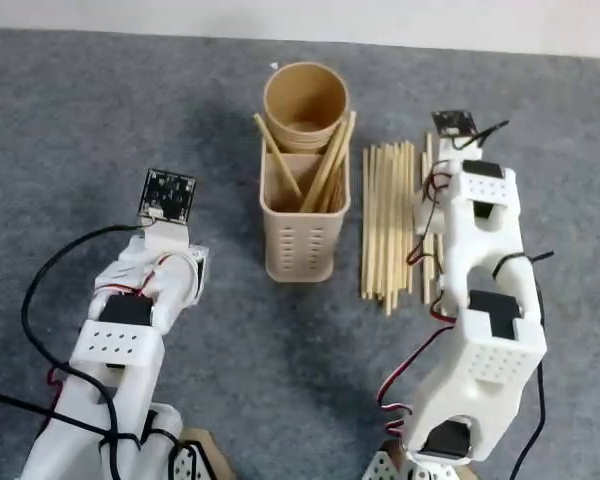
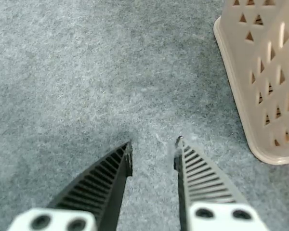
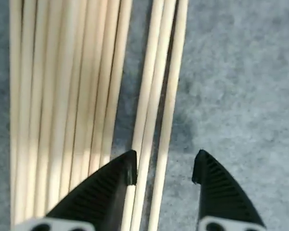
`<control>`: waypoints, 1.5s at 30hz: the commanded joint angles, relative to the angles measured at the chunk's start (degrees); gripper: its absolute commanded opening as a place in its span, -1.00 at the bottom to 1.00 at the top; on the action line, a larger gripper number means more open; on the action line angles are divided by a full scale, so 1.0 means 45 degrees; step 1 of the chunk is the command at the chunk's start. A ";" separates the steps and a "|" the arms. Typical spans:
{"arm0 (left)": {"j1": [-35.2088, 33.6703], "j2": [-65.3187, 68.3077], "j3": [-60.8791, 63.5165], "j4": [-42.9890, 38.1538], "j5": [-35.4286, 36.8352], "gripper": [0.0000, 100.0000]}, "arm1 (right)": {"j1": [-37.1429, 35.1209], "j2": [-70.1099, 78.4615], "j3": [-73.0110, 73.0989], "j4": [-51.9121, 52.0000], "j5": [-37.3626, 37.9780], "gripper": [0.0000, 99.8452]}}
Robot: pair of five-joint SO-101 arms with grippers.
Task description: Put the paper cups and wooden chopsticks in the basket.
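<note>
Right arm's jaws spread over loose chopsticks (image 3: 62, 96), left arm's jaws spread near basket (image 2: 265, 82), several chopsticks (image 1: 325, 172) inside.

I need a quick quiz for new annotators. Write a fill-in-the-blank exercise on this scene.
1. Over the loose chopsticks beside the basket hangs the ___ arm's gripper.
2. That gripper and the left gripper are both ___.
3. The cups in view are nested in a ___.
4. More chopsticks lean inside the ___.

Missing words: right; open; stack; basket.
</note>
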 commanded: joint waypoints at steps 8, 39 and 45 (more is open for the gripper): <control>0.0186 -0.0225 -0.0068 -0.0176 -0.0117 -0.66 | 0.0440 0.1573 -0.0928 -0.0498 -0.0156 -0.61; 0.0186 -0.0225 -0.0068 -0.0195 -0.0117 -0.66 | 0.1260 0.2569 -0.2237 -0.0186 -0.0156 -0.64; 0.0186 -0.0225 -0.0068 -0.0176 -0.0117 -0.66 | 0.1006 0.2569 -0.2217 -0.0107 -0.0156 -0.93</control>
